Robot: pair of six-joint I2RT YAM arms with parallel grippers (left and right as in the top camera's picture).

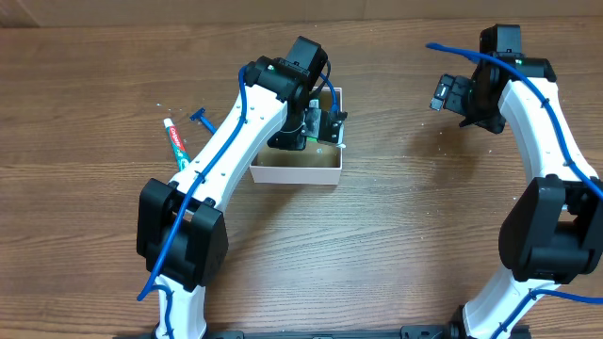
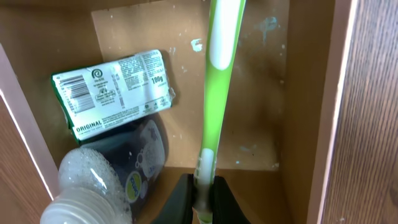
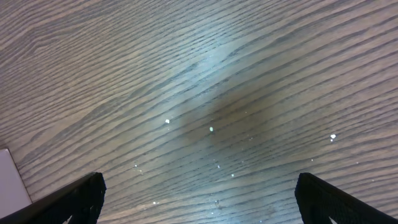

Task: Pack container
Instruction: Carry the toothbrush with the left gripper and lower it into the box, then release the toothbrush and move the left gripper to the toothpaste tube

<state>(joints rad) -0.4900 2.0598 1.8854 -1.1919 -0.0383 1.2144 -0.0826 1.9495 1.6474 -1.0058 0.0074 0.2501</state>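
Note:
The container (image 1: 300, 173) is a square white-walled box with a brown floor (image 2: 249, 112), at the table's middle. My left gripper (image 2: 202, 196) is over the box and shut on a green and white toothbrush (image 2: 217, 93), which points across the box floor. In the box lie a green soap packet (image 2: 112, 90) and a dark bottle with a clear ribbed cap (image 2: 118, 174). My left gripper also shows in the overhead view (image 1: 320, 127). My right gripper (image 3: 199, 199) is open and empty above bare wood; in the overhead view it is at the far right (image 1: 448, 94).
A toothpaste tube (image 1: 176, 143) and a blue razor (image 1: 203, 120) lie on the table left of the box, beside my left arm. A white box corner (image 3: 12, 180) shows at the left edge of the right wrist view.

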